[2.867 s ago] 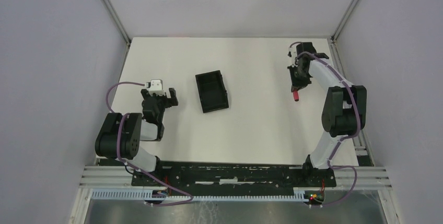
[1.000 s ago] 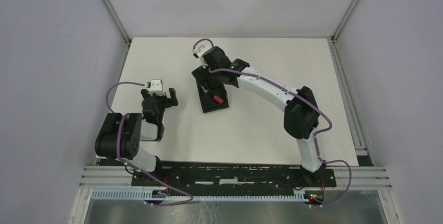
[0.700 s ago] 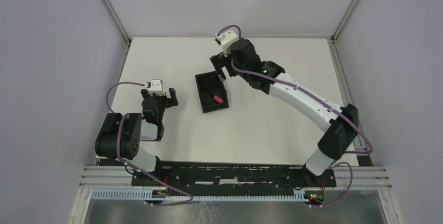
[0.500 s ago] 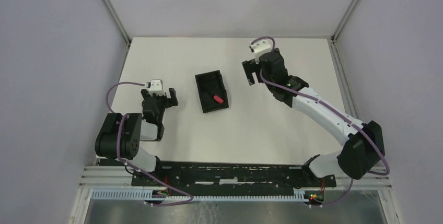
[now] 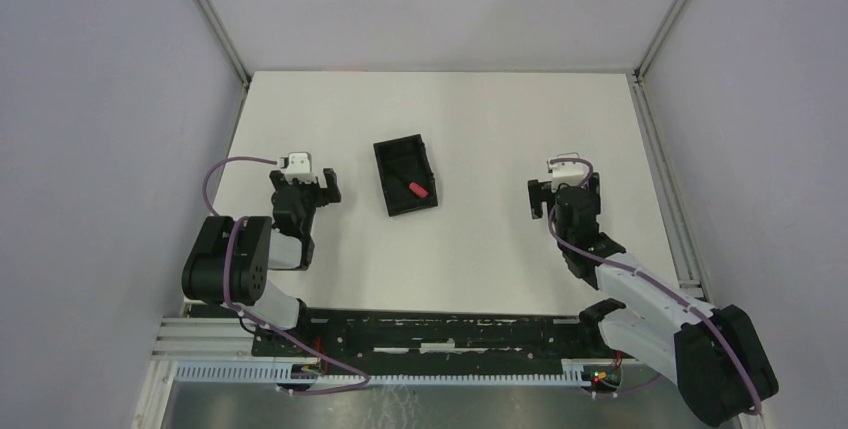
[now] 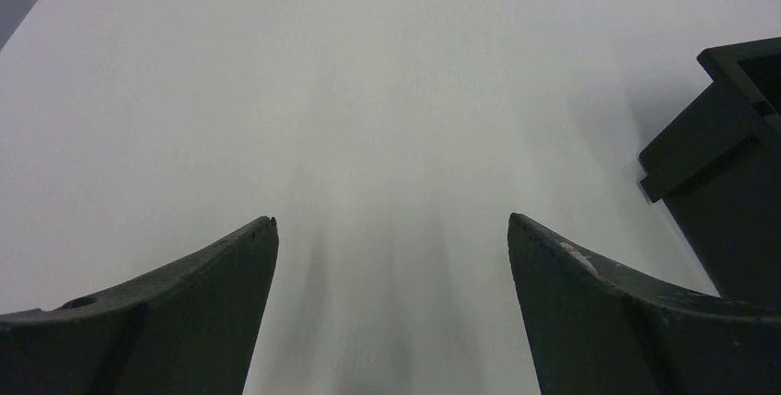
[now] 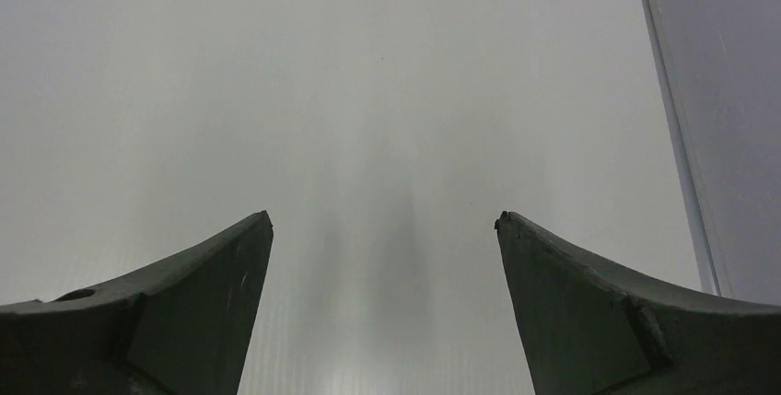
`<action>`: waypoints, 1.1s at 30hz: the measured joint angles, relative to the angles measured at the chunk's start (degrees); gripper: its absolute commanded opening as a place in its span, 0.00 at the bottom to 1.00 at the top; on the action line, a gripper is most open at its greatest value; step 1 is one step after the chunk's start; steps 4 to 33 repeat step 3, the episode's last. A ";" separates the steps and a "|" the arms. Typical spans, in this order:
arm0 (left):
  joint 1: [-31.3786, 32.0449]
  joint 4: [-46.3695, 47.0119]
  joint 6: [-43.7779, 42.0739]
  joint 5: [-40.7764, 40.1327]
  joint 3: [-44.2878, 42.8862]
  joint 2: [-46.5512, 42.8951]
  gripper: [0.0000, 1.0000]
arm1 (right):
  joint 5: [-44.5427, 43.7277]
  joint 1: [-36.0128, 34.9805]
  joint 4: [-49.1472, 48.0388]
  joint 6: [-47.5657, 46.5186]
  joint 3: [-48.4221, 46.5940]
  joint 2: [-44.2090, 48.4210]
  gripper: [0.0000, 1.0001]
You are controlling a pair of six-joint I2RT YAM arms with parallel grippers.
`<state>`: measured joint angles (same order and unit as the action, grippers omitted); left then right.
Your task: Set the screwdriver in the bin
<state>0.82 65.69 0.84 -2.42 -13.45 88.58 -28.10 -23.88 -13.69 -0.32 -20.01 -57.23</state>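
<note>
Screwdriver (image 5: 413,187) lies in bin (image 5: 399,156); right hand (image 5: 563,197) spread, empty.

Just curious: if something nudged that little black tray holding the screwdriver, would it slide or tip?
Probably slide: the bin sits flat with low walls. It looks like thin plastic, so likely light and easily shoved. The slim screwdriver lying loose inside might roll a little.

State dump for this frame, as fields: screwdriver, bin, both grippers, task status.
screwdriver: lying inside the bin, near half, red handle toward the right
bin: on the table, between the two arms
left gripper: open, empty, bin just to its right
right gripper: open, empty, over bare table
task status: looks done
</note>
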 measured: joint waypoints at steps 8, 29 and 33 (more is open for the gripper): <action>0.00 0.00 0.00 0.00 0.00 0.02 1.00 | -0.31 0.00 -2.78 0.00 1.92 1.05 0.98; 0.00 0.00 0.00 0.00 0.00 0.02 1.00 | -0.31 0.00 -2.78 0.00 1.92 1.05 0.98; 0.00 0.00 0.00 0.00 0.00 0.02 1.00 | -0.31 0.00 -2.78 0.00 1.92 1.05 0.98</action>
